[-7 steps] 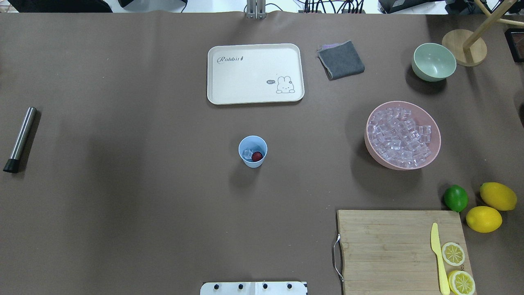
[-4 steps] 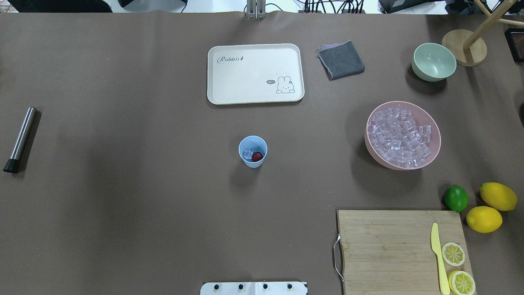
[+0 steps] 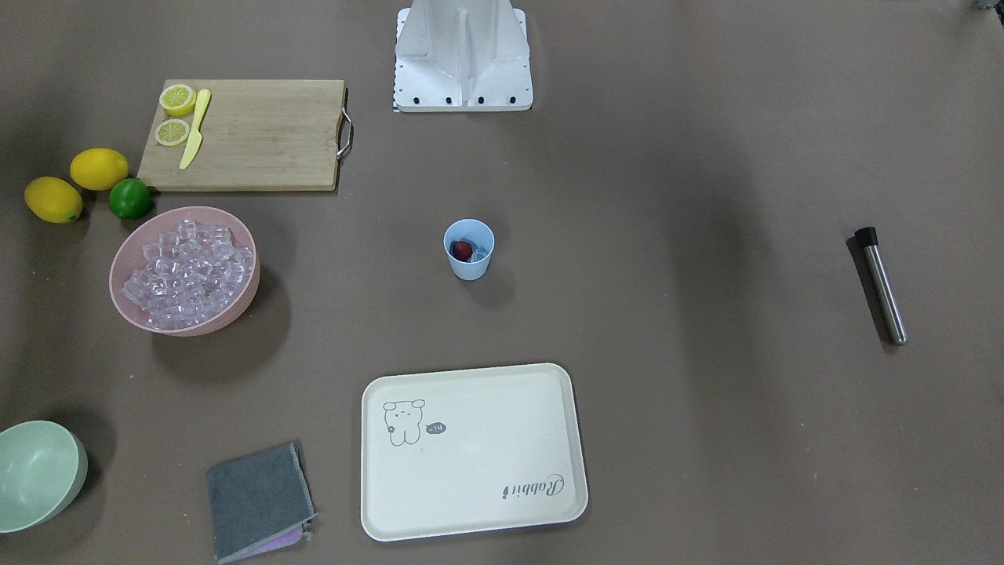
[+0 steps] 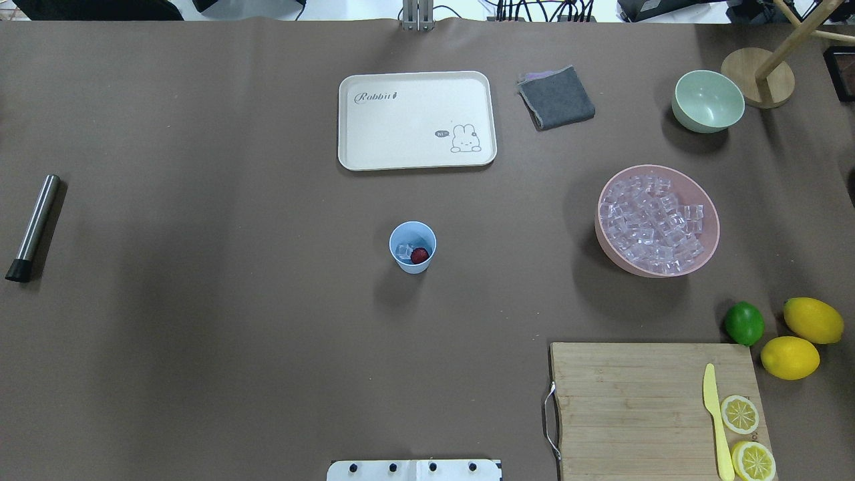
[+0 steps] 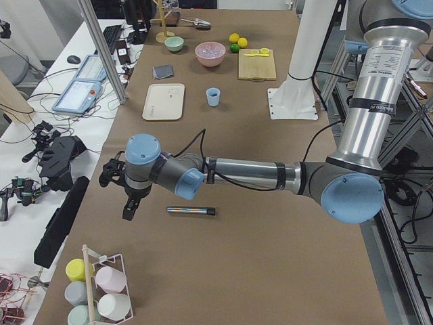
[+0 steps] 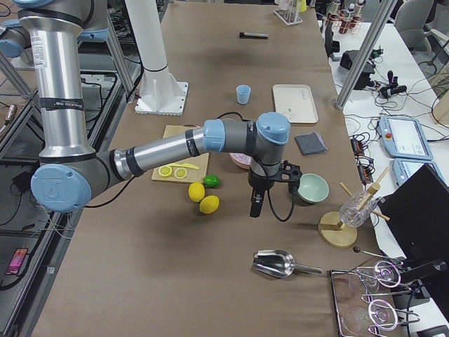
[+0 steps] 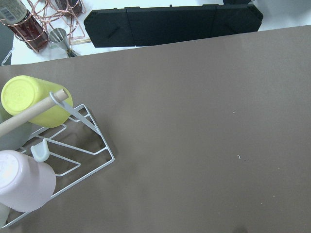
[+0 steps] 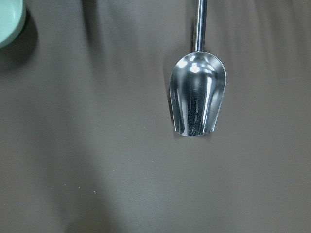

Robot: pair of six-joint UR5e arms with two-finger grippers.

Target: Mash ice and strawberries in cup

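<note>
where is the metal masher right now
In the overhead view the metal masher lies flat near the left edge, on the robot's left side, far from the blue cup at the centre.

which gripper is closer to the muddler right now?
Left. The left gripper hangs close beside the muddler at its end of the table; the right gripper is at the far end, near the green bowl and metal scoop.

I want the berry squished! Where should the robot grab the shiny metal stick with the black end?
Probably mid-shaft on the shiny steel stick, from straight above, fingers across its narrow width: it lies flat on the brown table. Leave its black end free, likely the mashing tip.
</note>
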